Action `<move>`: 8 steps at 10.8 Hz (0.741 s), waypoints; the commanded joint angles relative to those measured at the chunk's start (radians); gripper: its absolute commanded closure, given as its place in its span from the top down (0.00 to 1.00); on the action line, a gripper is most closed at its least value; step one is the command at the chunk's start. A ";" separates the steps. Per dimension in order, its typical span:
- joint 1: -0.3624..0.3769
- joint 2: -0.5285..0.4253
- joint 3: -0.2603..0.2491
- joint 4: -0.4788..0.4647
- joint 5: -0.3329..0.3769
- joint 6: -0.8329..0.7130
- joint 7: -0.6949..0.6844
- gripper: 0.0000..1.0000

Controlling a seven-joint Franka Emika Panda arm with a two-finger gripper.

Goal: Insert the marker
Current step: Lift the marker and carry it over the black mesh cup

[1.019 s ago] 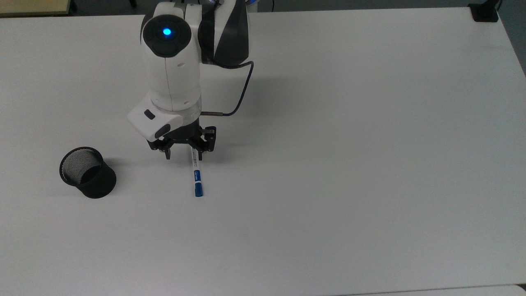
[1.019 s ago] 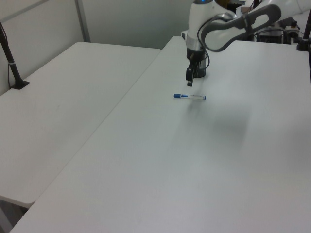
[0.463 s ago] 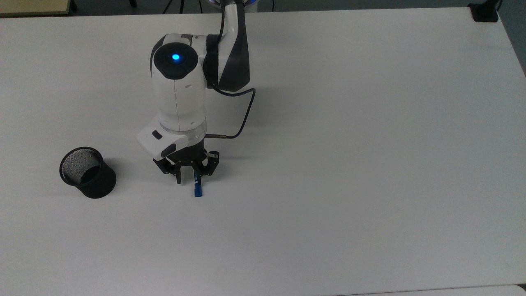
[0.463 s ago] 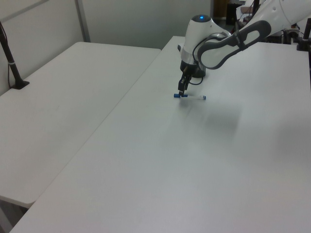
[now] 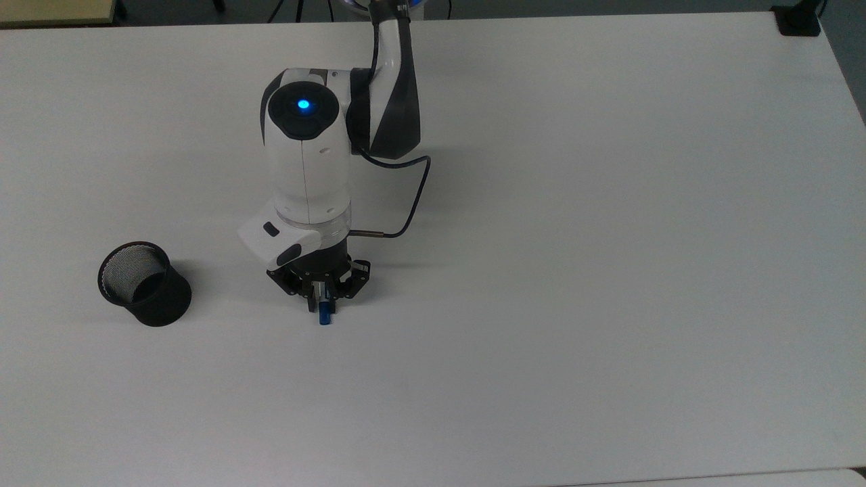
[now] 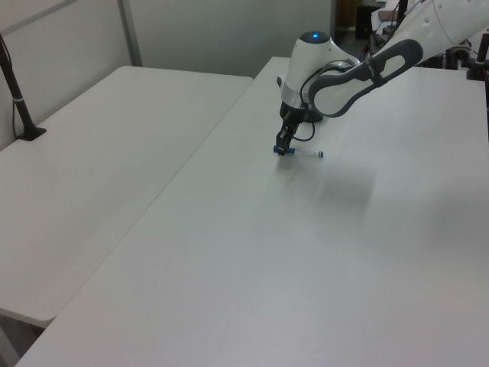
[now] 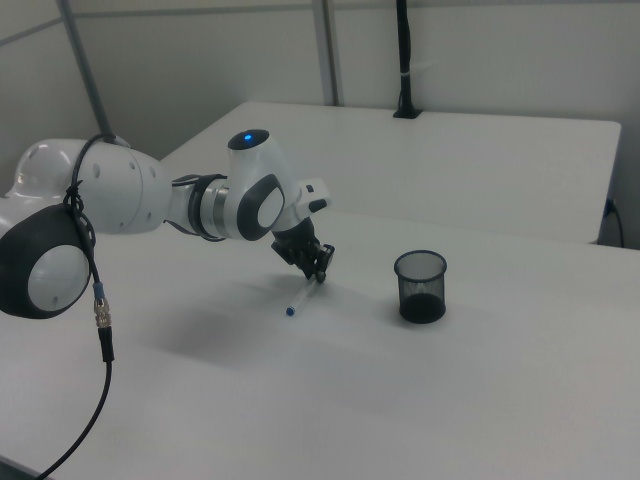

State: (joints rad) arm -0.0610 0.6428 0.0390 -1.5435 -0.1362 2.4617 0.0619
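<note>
**Gripper down over the marker's cap end**

Since a second ago I've brought the arm forward and down: the black two-finger gripper (image 5: 323, 302), then hanging open above the barrel, is now low over the cap end. Its fingers straddle the slim white-barrelled, blue-capped marker (image 5: 325, 315), with only a narrow gap left; whether they have actually clamped it I cannot tell. The marker lies flat on the white table (image 5: 609, 270), its blue cap poking out on the near side in the top view. The black mesh cup (image 5: 143, 283) stands upright, well apart at the top view's left.

My worry: gripping so near the cap, the long barrel could swing or slip on lifting, then catch the cup's rim.

Count: one marker, one cup, one gripper.
</note>
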 commanded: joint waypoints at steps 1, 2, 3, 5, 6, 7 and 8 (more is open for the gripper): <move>0.004 0.008 -0.007 0.023 -0.014 0.020 0.027 0.11; 0.001 0.005 -0.007 0.031 -0.013 0.020 0.029 0.11; -0.008 -0.005 -0.008 0.052 -0.006 0.020 0.033 0.11; -0.049 -0.054 -0.008 0.074 -0.003 0.019 0.062 0.11; -0.071 -0.084 -0.008 0.074 -0.003 0.019 0.062 0.11; -0.092 -0.115 -0.010 0.074 -0.005 0.019 0.062 0.11; -0.120 -0.139 -0.010 0.074 -0.005 0.020 0.062 0.12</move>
State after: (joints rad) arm -0.1383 0.5857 0.0327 -1.4360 -0.1362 2.4679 0.1026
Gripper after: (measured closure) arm 0.833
